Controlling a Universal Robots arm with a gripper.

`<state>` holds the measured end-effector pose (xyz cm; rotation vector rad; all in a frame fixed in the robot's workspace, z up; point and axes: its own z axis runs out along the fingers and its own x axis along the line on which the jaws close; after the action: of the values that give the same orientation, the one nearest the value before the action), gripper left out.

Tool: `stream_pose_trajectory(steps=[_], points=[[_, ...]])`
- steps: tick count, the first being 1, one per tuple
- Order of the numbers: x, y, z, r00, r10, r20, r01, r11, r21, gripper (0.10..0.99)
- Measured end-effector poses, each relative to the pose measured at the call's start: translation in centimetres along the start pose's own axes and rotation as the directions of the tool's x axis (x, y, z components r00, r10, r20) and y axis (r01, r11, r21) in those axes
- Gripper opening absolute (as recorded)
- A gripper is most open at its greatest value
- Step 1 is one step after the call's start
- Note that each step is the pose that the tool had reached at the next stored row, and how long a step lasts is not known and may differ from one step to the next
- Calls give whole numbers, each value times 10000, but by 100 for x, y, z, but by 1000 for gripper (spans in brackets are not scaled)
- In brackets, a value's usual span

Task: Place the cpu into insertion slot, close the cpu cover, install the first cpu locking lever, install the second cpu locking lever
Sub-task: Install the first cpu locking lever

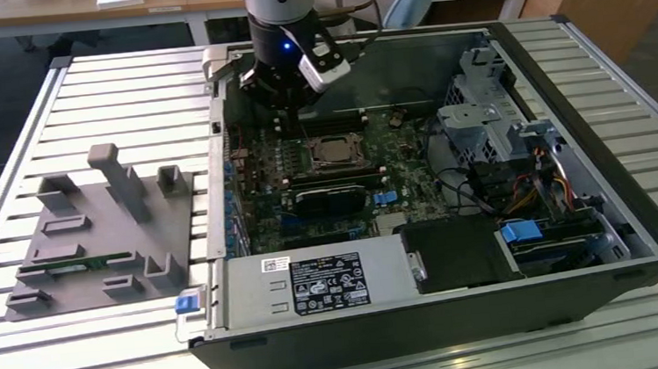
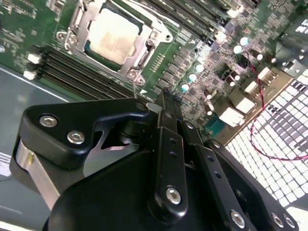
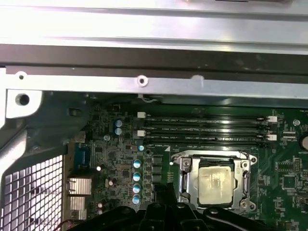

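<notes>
Hovering over the motherboard (image 1: 262,198), the gripper (image 2: 166,100) looks to us pinched closed and empty, near the cpu (image 2: 113,36). We see the cpu seated in the insertion slot (image 2: 98,54), the cpu cover (image 2: 153,34) framing it; a white printed label (image 1: 325,283) lies well apart from the cpu.

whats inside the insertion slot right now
The cpu sits in it, its dull silver top showing through the window of the cpu cover. The socket's contacts beneath the chip cannot be seen, since the chip covers them.
</notes>
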<state>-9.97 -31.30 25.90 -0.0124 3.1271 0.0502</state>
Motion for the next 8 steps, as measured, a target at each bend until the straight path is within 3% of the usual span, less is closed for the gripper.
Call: stream_pose_trajectory(steps=[8], points=[[36, 123, 43, 10000, -11, -1, 11, 10000, 1, 106]])
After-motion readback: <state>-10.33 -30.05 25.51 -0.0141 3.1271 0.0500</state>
